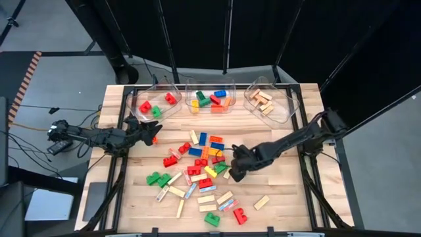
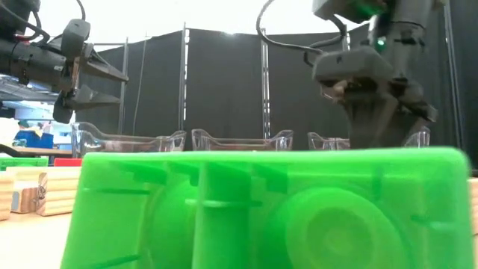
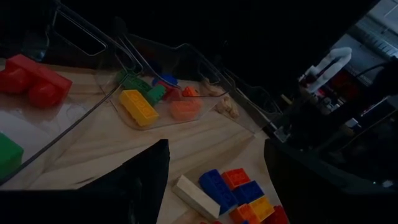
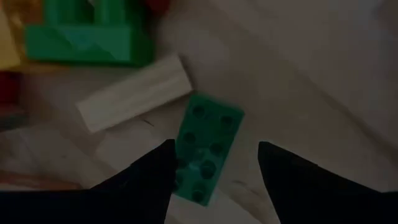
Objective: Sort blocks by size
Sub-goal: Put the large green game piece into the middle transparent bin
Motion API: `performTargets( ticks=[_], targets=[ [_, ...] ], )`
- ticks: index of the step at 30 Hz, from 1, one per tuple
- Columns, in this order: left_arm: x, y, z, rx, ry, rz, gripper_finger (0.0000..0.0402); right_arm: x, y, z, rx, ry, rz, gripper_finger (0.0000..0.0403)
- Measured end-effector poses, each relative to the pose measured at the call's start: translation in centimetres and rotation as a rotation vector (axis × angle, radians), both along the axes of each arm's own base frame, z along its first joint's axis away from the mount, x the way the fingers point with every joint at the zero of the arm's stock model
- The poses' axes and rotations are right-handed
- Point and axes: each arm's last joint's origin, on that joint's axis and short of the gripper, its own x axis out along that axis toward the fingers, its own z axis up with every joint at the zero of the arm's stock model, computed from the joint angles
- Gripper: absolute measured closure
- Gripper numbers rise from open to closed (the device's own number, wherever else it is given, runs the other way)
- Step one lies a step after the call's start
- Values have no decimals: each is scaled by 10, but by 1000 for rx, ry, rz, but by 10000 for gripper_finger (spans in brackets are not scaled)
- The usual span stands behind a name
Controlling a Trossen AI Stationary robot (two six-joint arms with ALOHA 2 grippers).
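While the right gripper (image 4: 214, 186) hangs low over the right edge of the block pile, a flat green studded brick (image 4: 205, 146) lies on the tabletop (image 4: 323, 74) directly between its spread fingers, untouched, fingers apart and empty. Brick's long axis runs roughly along the finger direction, so the jaws would likely close across its short width. A tan wooden bar (image 4: 134, 93) sits just beside the brick. Left gripper (image 1: 150, 130) waits near the leftmost clear bin (image 1: 158, 100), fingers apart, holding nothing.

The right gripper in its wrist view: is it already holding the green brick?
No: the right gripper is open, its fingers either side of the flat green brick, which lies on the table.
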Motion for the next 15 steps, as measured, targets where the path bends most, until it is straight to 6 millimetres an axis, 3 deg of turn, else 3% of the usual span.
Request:
performTargets(
  ticks=[10,15],
  targets=[
    [0,0,0,-5,-8,0,133,8,13,-33,-36,44,-11,175],
    [0,0,1,-6,-8,0,133,8,11,-40,-45,85,-19,249]
  ],
)
